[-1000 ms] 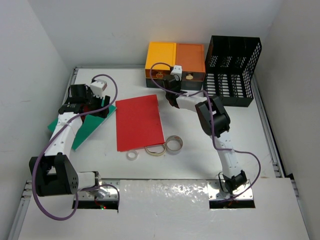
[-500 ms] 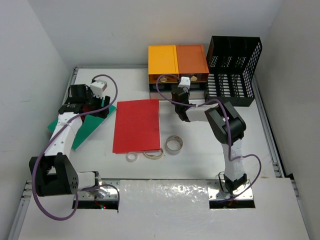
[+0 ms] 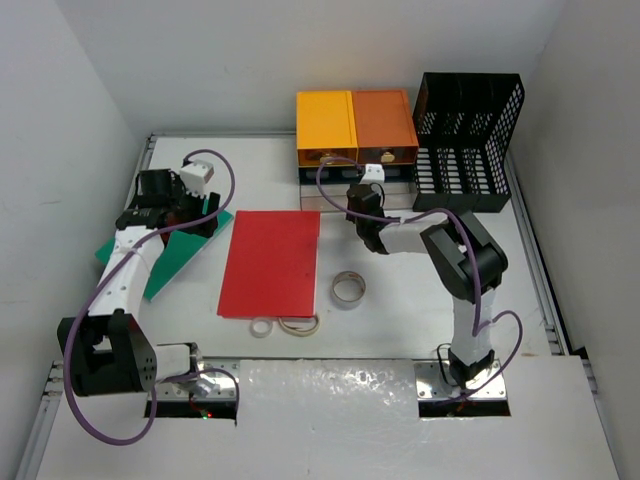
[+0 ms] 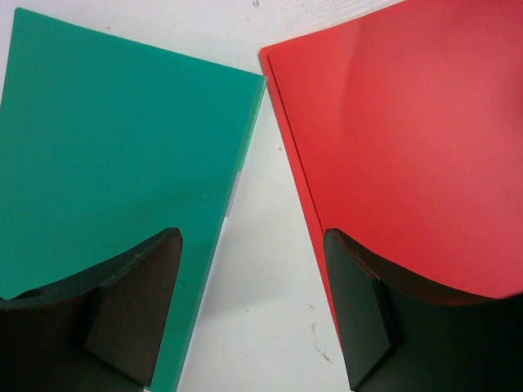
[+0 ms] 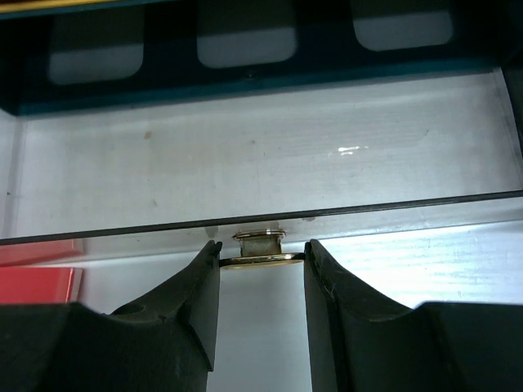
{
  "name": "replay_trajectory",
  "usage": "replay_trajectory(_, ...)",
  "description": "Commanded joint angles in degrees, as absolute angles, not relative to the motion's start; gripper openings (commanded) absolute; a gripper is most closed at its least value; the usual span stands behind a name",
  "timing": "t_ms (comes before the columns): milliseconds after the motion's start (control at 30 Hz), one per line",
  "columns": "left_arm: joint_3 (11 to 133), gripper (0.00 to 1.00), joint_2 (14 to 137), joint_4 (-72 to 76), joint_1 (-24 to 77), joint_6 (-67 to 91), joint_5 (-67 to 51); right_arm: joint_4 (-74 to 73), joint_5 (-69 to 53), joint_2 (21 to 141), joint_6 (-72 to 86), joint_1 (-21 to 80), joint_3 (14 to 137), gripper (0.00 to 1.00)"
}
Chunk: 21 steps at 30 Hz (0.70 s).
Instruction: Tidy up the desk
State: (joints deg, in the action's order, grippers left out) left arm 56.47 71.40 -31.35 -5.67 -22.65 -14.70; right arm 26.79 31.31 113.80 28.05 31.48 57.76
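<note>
desk: white top (image 3: 400,320), runs under the whole scene, thin rails at the edges, arm bases at the near edge.
desk handling: stiff, heavy, fixed, looks slick. Prob nothing on it to grab, so the work is on the stuff lying on it. Folders lie flush, so I'd take them by an edge or corner.
L gripper (image 4: 252,245): spread wide, holds nothing, over the bare strip btw green folder (image 4: 114,147) and red folder (image 4: 409,147).
R gripper (image 5: 261,255): 2 fingers pinching gold knob (image 5: 260,238) of clear drawer (image 5: 245,167), which is part-open under orange-yellow drawer unit (image 3: 355,118).
loose: 3 tape rolls, 1 just R of the red folder, 2 by its near edge; black mesh file rack (image 3: 468,120) far R.
top view only: layout, rack, tape.
R wrist only: the knob pinch.
L wrist + top view: gap btw the 2 folders.
</note>
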Motion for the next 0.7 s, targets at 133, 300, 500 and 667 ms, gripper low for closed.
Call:
replay_trajectory(133,58.5,0.69,69.4,-31.0,-5.6,-23.4,-16.2,16.4,24.6,109.0,28.0,32.3,59.6,0.33)
replay_trajectory(300,58.4,0.69,68.9,-31.4,-5.6,-23.6,-16.3,10.5,23.3,103.5,25.7,32.8,58.3,0.76)
replay_trajectory(500,58.6,0.69,68.6,-31.4,-5.6,-23.7,-16.3,4.6,24.7,94.9,16.7,37.7,57.6,0.98)
replay_trajectory(667,58.2,0.69,67.9,-31.6,-5.7,-24.2,-16.0,-3.2,15.2,91.1,6.2,46.9,59.1,0.95)
